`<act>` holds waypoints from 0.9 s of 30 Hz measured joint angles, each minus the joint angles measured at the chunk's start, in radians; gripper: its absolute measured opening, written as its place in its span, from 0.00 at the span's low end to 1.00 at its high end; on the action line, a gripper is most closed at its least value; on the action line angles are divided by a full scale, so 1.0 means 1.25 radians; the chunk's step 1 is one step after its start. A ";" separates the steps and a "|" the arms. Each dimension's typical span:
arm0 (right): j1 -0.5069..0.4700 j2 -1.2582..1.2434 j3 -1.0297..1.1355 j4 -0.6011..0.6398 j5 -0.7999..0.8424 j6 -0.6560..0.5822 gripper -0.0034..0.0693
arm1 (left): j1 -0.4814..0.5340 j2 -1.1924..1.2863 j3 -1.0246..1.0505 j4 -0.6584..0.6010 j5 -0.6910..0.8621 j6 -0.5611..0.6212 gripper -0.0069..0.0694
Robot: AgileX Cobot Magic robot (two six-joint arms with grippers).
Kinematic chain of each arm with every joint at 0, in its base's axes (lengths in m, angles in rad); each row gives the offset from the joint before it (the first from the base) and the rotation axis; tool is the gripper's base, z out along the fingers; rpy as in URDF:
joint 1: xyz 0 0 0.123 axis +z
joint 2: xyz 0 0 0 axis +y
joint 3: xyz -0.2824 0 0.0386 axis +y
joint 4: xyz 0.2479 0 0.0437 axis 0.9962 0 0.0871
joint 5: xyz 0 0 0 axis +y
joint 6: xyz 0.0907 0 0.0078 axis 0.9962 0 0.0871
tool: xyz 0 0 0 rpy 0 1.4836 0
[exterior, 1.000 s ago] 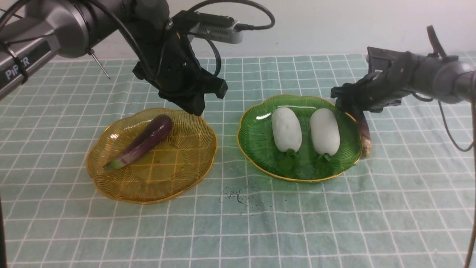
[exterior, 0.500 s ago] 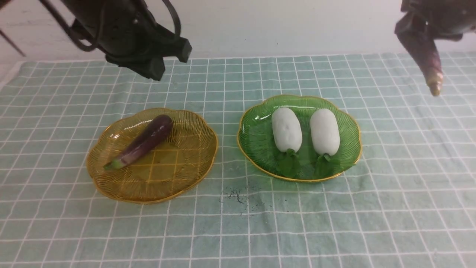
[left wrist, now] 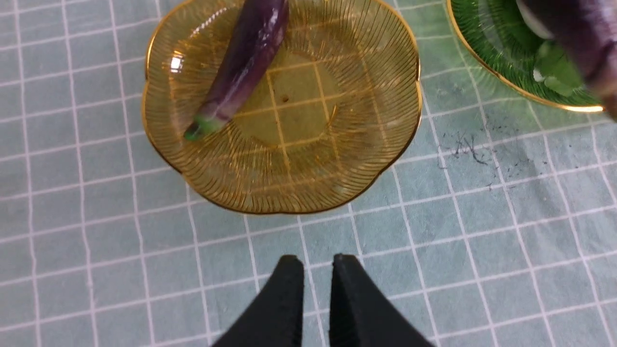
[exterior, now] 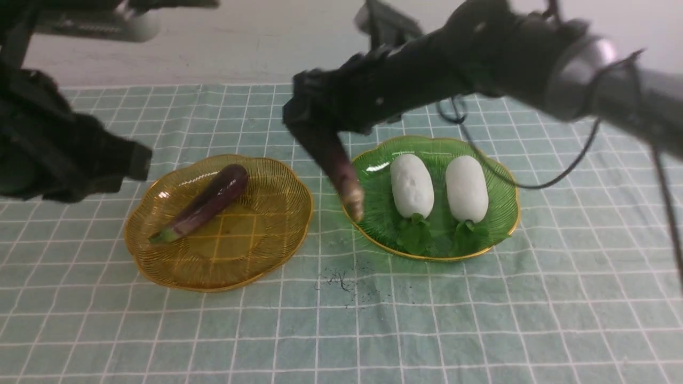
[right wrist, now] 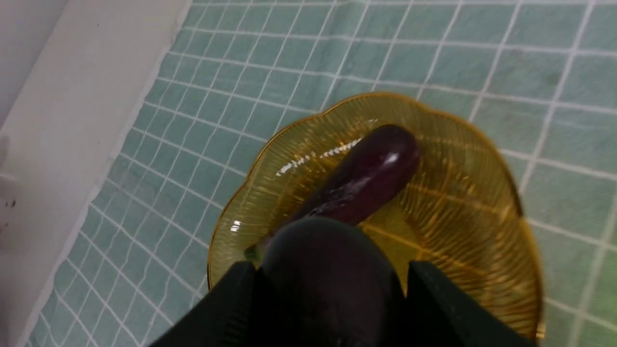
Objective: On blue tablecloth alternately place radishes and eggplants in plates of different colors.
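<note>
My right gripper [exterior: 305,121] is shut on a dark purple eggplant [exterior: 331,160], which hangs tip down over the gap between the two plates, by the green plate's [exterior: 501,213] left rim. In the right wrist view the held eggplant [right wrist: 332,279] sits between the fingers above the amber plate [right wrist: 472,202]. The other eggplant [exterior: 205,202] lies in the amber plate [exterior: 256,229]. Two white radishes [exterior: 411,184] [exterior: 467,186] lie side by side in the green plate. My left gripper [exterior: 128,162] is shut and empty, left of the amber plate; its wrist view shows its fingers [left wrist: 315,262] together above the cloth.
The blue checked tablecloth [exterior: 480,320] covers the whole table. A small dark smudge [exterior: 341,280] lies in front of the gap between the plates. A pale wall runs along the cloth's far edge.
My right arm has swung up from low by the green plate's right rim to the middle, carrying the eggplant to the gap between the plates. My left arm has pulled back to the left.
</note>
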 joint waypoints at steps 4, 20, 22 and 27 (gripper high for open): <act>0.054 0.065 0.000 0.064 -0.084 -0.007 0.54 | 0.000 -0.112 0.085 -0.001 0.000 -0.006 0.18; 0.056 0.164 -0.105 0.179 -0.049 -0.024 0.92 | 0.000 -0.368 0.202 0.000 0.029 -0.015 0.18; 0.042 0.160 -0.112 0.172 -0.012 -0.024 0.92 | 0.000 -0.371 0.202 0.000 0.039 -0.020 0.18; -0.067 0.095 -0.171 0.141 0.158 -0.021 0.70 | 0.000 -0.376 0.202 0.000 0.082 -0.020 0.18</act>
